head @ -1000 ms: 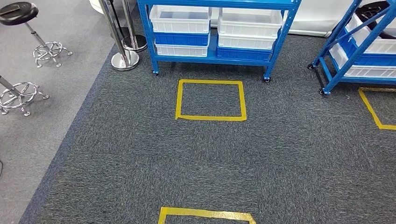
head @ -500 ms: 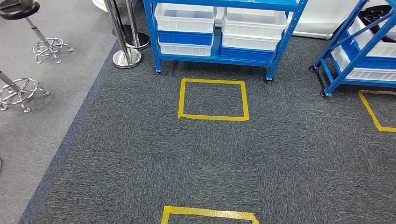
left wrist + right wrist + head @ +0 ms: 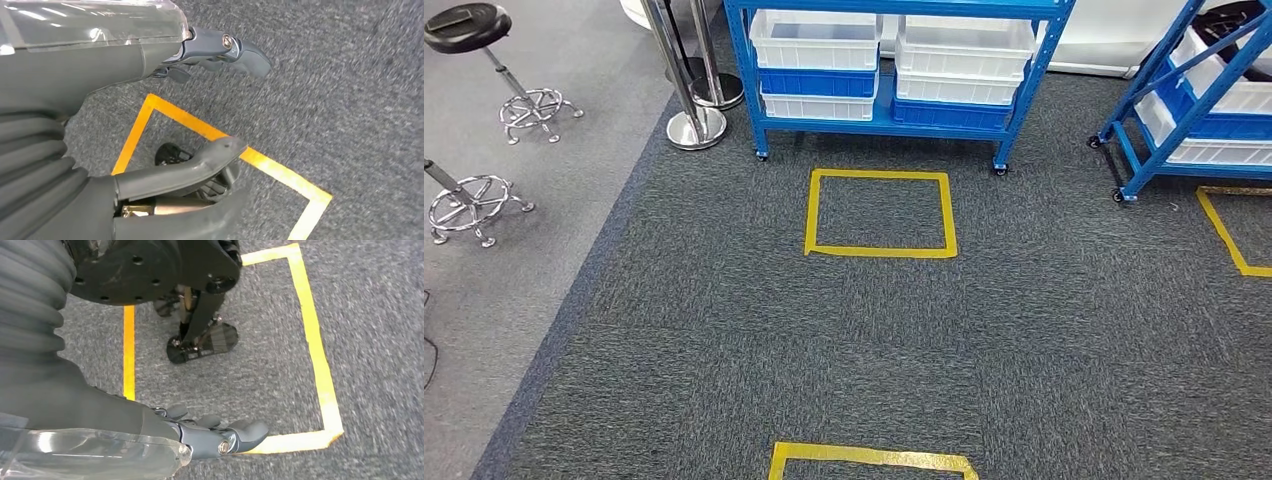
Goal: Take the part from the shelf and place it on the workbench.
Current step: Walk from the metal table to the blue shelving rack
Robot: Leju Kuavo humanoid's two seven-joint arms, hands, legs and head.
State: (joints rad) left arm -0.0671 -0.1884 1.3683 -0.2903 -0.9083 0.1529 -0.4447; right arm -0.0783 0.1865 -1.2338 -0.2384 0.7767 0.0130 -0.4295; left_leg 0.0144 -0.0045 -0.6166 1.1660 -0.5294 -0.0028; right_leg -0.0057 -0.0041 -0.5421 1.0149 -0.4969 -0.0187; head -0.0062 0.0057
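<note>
A blue shelf of white and blue bins stood at the far side of grey carpet beyond a yellow taped square (likely a standing mark), the part unidentifiable, while left hand and right hand hung loose, holding nothing.

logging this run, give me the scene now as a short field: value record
stage: robot stands away from the shelf, nothing picked yet
shelf: blue, on casters, ahead on the carpet
bins: white and blue, stacked on the shelf
floor mark: yellow tape square in front of the shelf
second rack: blue, to the right
stools: chrome-based, on the left
left hand: hangs over carpet, holds nothing
right hand: hangs over carpet, holds nothing
workbench: cannot tell where
</note>
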